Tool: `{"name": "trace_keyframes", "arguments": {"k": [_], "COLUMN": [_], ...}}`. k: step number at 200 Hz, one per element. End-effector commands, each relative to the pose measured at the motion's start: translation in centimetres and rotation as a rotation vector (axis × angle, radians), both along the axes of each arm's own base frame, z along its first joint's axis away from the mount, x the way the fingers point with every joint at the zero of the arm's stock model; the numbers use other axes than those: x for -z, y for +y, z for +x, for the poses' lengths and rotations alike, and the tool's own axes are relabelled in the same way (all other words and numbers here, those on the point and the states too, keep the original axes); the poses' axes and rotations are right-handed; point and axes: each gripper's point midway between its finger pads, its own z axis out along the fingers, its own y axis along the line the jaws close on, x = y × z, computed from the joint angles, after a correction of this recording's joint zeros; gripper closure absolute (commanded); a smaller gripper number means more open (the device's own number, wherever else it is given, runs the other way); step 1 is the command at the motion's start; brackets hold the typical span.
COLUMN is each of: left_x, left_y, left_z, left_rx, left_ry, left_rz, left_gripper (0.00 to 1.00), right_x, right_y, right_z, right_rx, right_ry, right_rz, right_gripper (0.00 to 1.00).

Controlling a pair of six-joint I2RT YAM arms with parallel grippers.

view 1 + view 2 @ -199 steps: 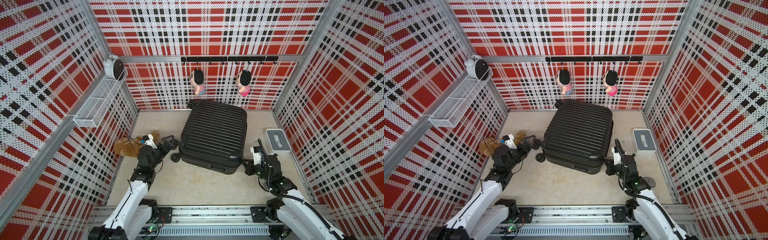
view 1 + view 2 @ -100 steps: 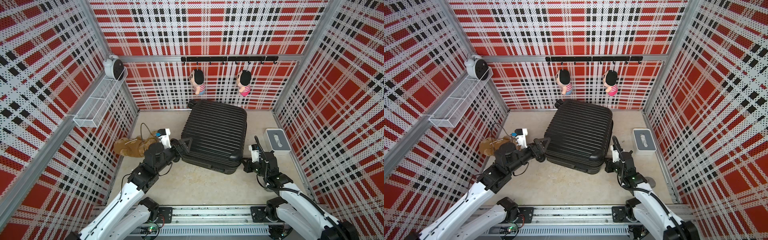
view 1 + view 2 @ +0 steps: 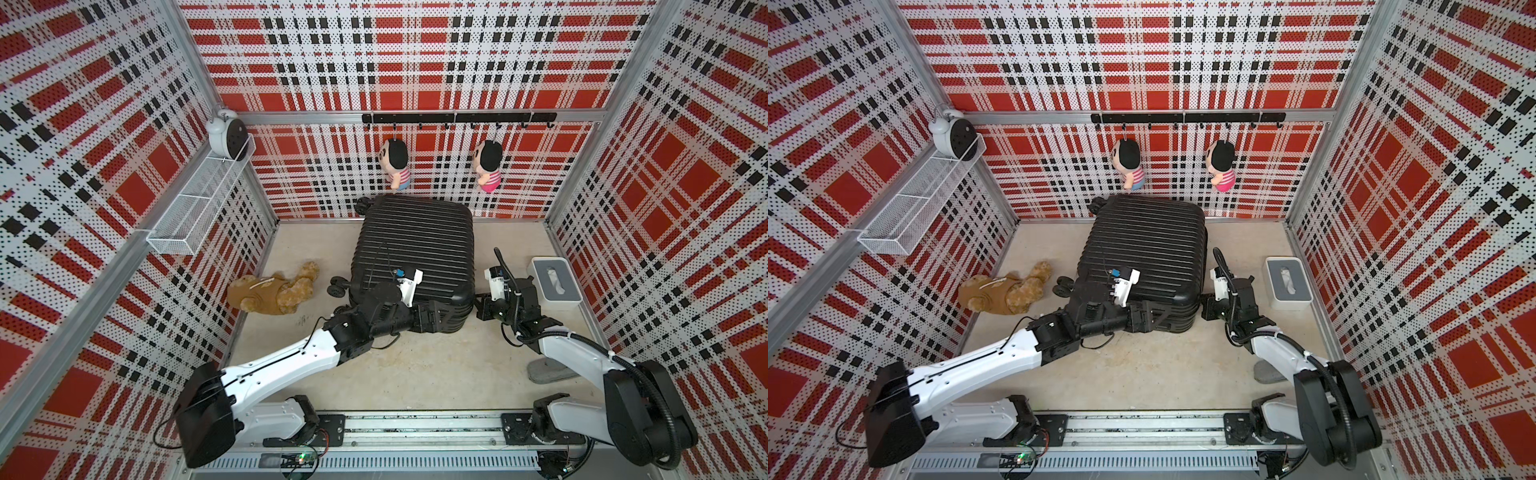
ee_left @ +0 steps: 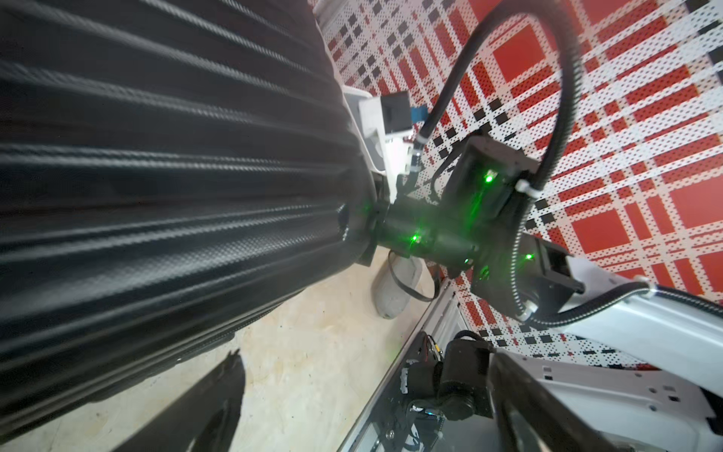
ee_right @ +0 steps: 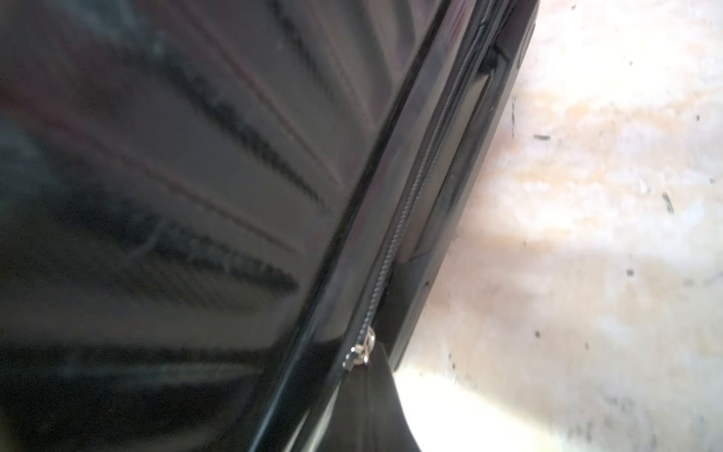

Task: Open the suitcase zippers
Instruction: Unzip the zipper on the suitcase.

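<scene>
Before the suitcase point(image 3: 415, 245) edge, open floor point(image 3: 424, 374) (beige)

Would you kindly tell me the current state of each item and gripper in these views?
suitcase: lying flat on the floor, shells closed.
zippers: visible stretch meshed shut, up to a silver slider.
left gripper: open, at the suitcase's near side.
right gripper: shut, at the seam; grip on the slider unclear.
teddy bear: lying on the floor.
two dolls: hanging from the hook rail.
</scene>
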Motion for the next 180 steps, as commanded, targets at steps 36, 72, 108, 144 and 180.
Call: {"name": "trace_keyframes", "arguments": {"k": [36,72,108,144,180], "left_x": [-0.4,0.7,1.7,2.2,2.6], "left_y": [-3.6,-2.6,-2.1,-1.9,-2.1], "left_z": [2.0,4.6,6.2,7.2,7.6], "left_rx": [0.020,-0.038,-0.055,-0.064,-0.058], "left_ry": [-0.004,0.022,0.037,0.040,0.047], "left_rz": [-0.085,-0.131,-0.132,-0.130,-0.127], "left_gripper": [0.01,0.01,0.02,0.03,0.04], "right_x": [-2.7,-2.9,-2.6,-2.6,-2.9], "right_y": [0.9,0.6,1.0,1.7,2.2], "right_z": [0.6,-1.3,-3.7,-5.9,-7.6], "right_rx": [-0.075,-0.088,-0.105,-0.141,-0.173], "right_ry": [-0.111,-0.109,-0.097,-0.094,-0.097], "right_rz": [0.036,0.037,0.054,0.062,0.064], "right_gripper": [1.00,1.00,1.00,1.00,1.00]}}
